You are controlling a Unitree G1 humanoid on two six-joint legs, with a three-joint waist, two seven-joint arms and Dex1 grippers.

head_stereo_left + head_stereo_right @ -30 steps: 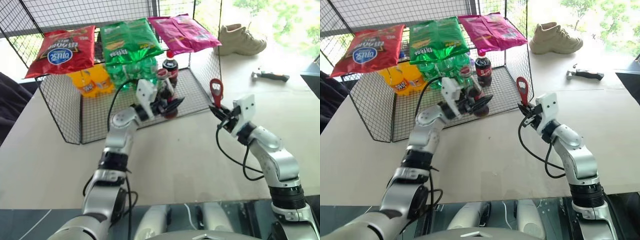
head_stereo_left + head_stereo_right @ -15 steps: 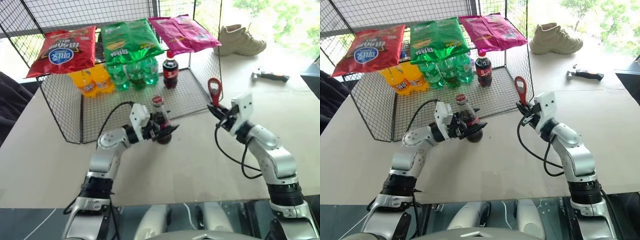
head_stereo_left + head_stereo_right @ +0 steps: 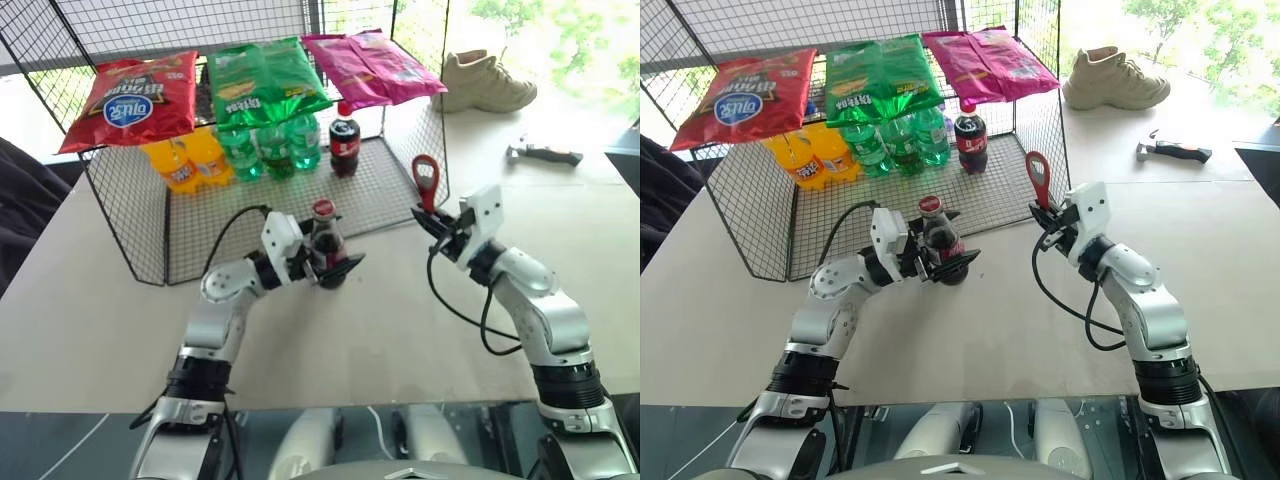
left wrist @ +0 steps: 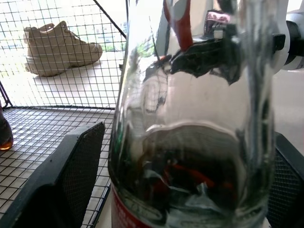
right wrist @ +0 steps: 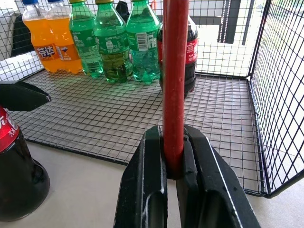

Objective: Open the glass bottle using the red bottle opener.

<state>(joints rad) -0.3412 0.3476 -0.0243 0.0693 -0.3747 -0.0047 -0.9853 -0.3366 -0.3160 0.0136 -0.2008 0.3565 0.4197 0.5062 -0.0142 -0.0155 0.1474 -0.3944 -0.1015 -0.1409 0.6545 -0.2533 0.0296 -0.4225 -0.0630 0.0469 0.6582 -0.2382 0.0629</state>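
Head views: bottle (image 3: pixel 326 250) upright on the table (image 3: pixel 400 320) at the wire rack's (image 3: pixel 130 230) edge — left hand (image 3: pixel 322 271) spread wide around it, apparently steadying. Opener (image 3: pixel 430 183) at three o'clock of the bottle. Right wrist view: right hand (image 5: pixel 175 164) clamped on opener's handle — ring up, ready for the cap.

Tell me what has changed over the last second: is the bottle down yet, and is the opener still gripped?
The left gripper brought the glass bottle down and back out of the wire rack. The bottle now stands upright on the table just in front of the rack. The fingers stand apart either side of it, apparently released. The right gripper stayed put, shut on the red bottle opener, ring end up.
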